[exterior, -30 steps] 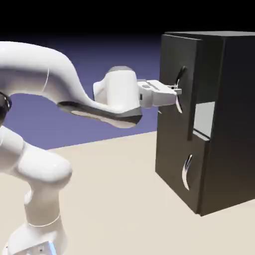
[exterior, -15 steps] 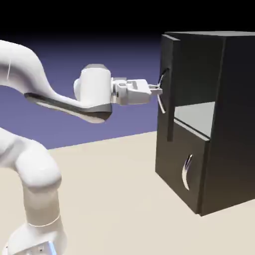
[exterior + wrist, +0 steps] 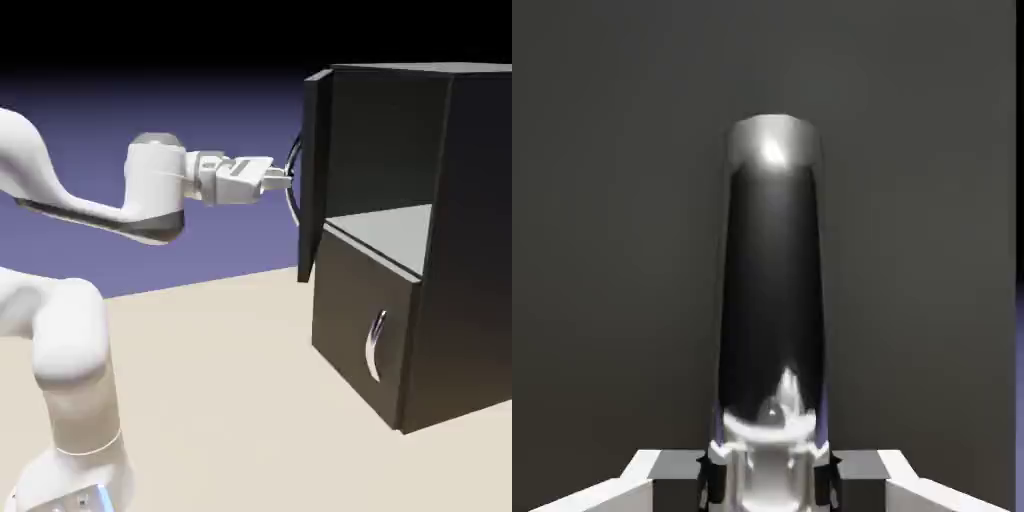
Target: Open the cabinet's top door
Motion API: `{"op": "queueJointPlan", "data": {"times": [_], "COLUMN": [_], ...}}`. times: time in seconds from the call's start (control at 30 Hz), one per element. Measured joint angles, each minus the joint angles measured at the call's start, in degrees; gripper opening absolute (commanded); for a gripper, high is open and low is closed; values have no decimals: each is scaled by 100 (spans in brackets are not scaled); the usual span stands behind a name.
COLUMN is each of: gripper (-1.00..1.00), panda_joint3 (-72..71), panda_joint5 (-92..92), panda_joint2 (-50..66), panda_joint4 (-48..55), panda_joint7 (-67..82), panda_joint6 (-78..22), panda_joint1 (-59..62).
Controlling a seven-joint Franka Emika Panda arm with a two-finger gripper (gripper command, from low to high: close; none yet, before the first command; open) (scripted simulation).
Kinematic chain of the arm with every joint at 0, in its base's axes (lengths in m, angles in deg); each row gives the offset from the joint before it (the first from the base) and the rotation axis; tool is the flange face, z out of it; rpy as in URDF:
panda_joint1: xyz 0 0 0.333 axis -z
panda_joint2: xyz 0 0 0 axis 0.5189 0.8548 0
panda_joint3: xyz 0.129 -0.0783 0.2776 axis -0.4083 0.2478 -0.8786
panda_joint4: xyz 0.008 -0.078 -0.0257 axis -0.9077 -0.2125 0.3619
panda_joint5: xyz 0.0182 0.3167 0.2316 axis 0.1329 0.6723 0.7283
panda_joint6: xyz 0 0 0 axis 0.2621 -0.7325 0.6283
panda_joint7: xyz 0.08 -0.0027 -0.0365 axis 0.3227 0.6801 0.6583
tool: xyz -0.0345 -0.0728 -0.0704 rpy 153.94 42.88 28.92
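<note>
We see the top door (image 3: pixel 314 180) swung wide on the tall charcoal-black cabinet (image 3: pixel 470 250), on the exterior view's right; it is a flat, dark slab seen almost edge-on, its free edge turned toward the exterior view's left; behind it the upper compartment lies exposed, with a light grey shelf (image 3: pixel 385 232) as its floor. On the door's outer face we see a long, upright, curved handle (image 3: pixel 291 180), bowed away from the panel; in the hand view it looks glossy, bright silver at its far end, near-black along its middle and brightly glinting near the fingertips (image 3: pixel 860 480). Our gripper (image 3: pixel 278 180) is closed around this handle, pinching it about halfway along; below, the shorter lower door (image 3: pixel 350 300) sits closed, with its own smaller curved silver handle.
</note>
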Motion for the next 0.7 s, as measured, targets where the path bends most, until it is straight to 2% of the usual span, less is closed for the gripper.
{"op": "queueJointPlan", "data": {"times": [0.37,0.7], "gripper": [-100,-100], "panda_joint3": [-1923,-3962], "panda_joint5": [2392,3736], "panda_joint2": [243,910], "panda_joint4": [797,2629], "panda_joint7": [594,668], "panda_joint6": [-2683,-5076], "panda_joint1": [-126,1250]}}
